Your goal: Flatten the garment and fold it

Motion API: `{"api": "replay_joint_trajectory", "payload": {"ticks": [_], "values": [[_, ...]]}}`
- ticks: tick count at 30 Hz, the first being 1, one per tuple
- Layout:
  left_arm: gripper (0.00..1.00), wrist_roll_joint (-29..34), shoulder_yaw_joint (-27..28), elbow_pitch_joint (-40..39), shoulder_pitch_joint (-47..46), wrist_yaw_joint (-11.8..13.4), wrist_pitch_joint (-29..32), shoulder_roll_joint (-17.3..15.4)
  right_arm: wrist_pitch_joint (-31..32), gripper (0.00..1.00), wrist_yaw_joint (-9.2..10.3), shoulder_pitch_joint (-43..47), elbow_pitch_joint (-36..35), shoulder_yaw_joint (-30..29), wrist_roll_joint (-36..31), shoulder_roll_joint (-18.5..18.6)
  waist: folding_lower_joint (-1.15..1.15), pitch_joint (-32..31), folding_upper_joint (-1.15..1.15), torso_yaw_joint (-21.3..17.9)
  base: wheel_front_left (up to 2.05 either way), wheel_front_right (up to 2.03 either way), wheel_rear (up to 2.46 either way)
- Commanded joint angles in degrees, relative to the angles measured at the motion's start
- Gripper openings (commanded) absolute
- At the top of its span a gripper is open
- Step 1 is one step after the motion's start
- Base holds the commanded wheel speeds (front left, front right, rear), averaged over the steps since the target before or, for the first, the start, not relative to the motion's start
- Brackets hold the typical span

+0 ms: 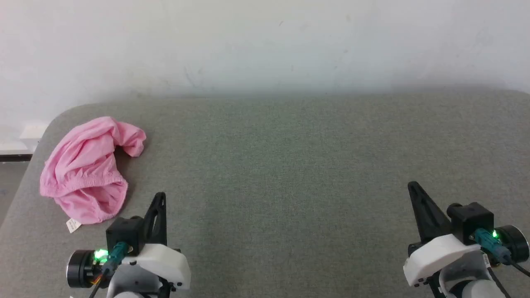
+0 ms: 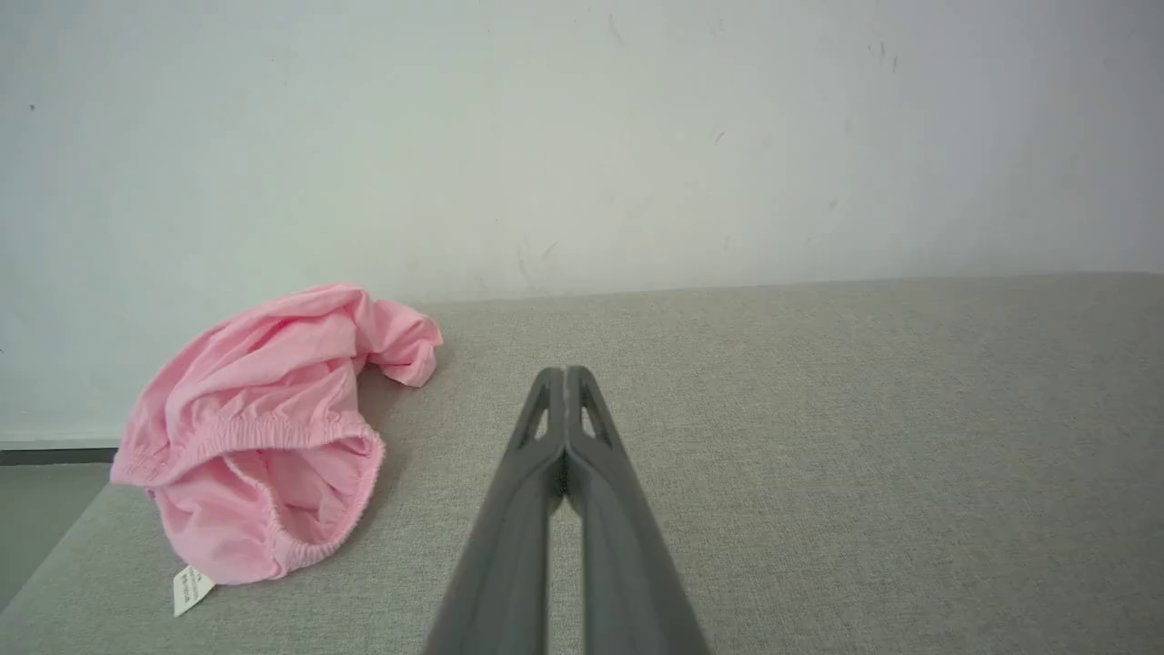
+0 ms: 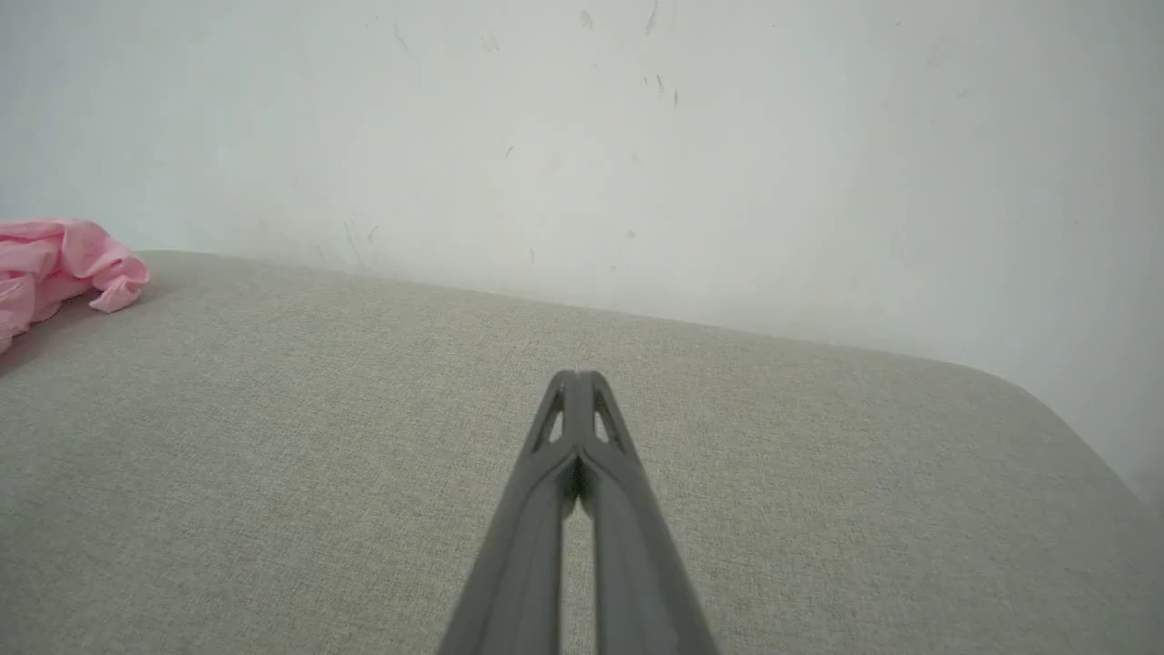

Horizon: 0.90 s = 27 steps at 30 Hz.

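Note:
The garment (image 1: 89, 165) is a pair of light pink shorts, crumpled in a heap near the far left corner of the grey fabric surface. Its gathered waistband gapes toward me and a small white label (image 1: 73, 225) sticks out at its near edge. In the left wrist view the garment (image 2: 264, 437) lies left of and beyond the fingers. One edge of the garment (image 3: 55, 268) pokes in at the left of the right wrist view. My left gripper (image 1: 160, 195) hovers shut just right of the heap, holding nothing. Far off at the lower right, my right gripper (image 1: 411, 185) is shut and empty.
The grey padded surface (image 1: 290, 165) runs up to a white wall (image 1: 265, 41) at the back. Its left edge with a rounded corner (image 1: 54, 120) drops to the floor beside the garment. The right wrist view shows the surface's rounded right corner (image 3: 1046, 409).

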State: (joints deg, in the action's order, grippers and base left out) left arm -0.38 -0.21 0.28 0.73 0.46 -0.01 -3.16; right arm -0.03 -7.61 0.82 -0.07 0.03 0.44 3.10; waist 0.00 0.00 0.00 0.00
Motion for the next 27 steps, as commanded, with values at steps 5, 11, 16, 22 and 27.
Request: {"api": "replay_joint_trajectory", "payload": {"ticks": [5, 11, 16, 22, 27], "values": [[0.0, 0.4, 0.2, -0.3, -0.7, -0.5, 0.0, 0.3, 0.0, 0.0, 0.12, -0.8, 0.1, 0.0, -0.4, -0.2, 0.0, 0.0, 0.0, 0.0, 0.0, 0.0, 0.0], [0.0, 0.4, 0.2, -0.3, -0.7, -0.5, 0.0, 0.3, 0.0, 0.0, 0.12, -0.8, 0.1, 0.0, -0.4, -0.2, 0.0, 0.0, 0.0, 0.0, 0.0, 0.0, 0.0], [0.0, 0.4, 0.2, -0.3, -0.7, -0.5, 0.0, 0.3, 0.0, 0.0, 0.12, -0.8, 0.1, 0.0, -0.4, -0.2, 0.0, 0.0, 0.0, 0.0, 0.0, 0.0, 0.0], [0.0, 0.4, 0.2, -0.3, -0.7, -0.5, 0.0, 0.3, 0.0, 0.0, 0.12, -0.8, 0.1, 0.0, -0.4, -0.2, 0.0, 0.0, 0.0, 0.0, 0.0, 0.0, 0.0], [0.0, 0.4, 0.2, -0.3, -0.7, -0.5, 0.0, 0.3, 0.0, 0.0, 0.12, -0.8, 0.1, 0.0, -0.4, -0.2, 0.0, 0.0, 0.0, 0.0, 0.0, 0.0, 0.0]]}}
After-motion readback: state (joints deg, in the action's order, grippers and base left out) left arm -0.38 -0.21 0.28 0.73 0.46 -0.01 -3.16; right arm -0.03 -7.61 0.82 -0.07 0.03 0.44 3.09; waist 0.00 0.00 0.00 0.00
